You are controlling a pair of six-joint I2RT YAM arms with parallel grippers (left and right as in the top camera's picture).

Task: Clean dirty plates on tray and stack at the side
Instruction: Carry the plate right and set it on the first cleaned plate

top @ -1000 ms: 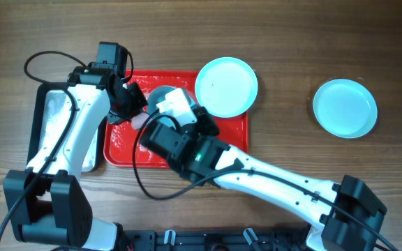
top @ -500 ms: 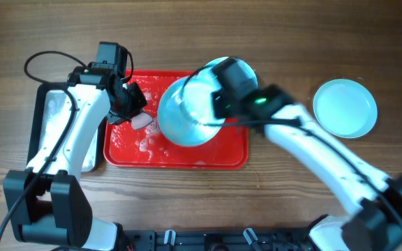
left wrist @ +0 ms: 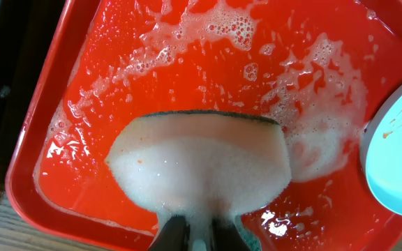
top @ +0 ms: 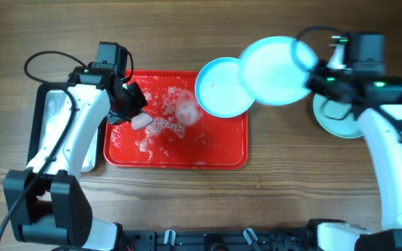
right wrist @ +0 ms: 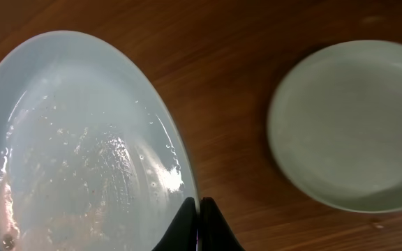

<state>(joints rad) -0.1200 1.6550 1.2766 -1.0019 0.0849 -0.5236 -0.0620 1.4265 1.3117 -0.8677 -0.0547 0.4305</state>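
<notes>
The red tray (top: 218,143) is wet with foam, also in the left wrist view (left wrist: 82,174). My left gripper (top: 132,113) is shut on a foamy sponge (top: 142,121) over the tray's left part; the sponge (left wrist: 201,164) fills the left wrist view above the gripper (left wrist: 199,233). One turquoise plate (top: 218,87) with orange smears rests on the tray's far right corner (left wrist: 400,160). My right gripper (top: 313,77) is shut on the rim of a wet plate (top: 274,70), held above the table (right wrist: 82,153); the gripper (right wrist: 199,213) pinches its edge. A third plate (top: 340,118) lies on the table at right (right wrist: 354,125).
A black-rimmed silver metal tray (top: 51,132) lies left of the red tray, under my left arm; its dark edge shows in the left wrist view (left wrist: 5,70). Bare wooden table (top: 292,160) surrounds the trays.
My right gripper has lifted a plate off the red tray and carried it right, close to the plate on the table. The left arm and sponge have stayed put.
</notes>
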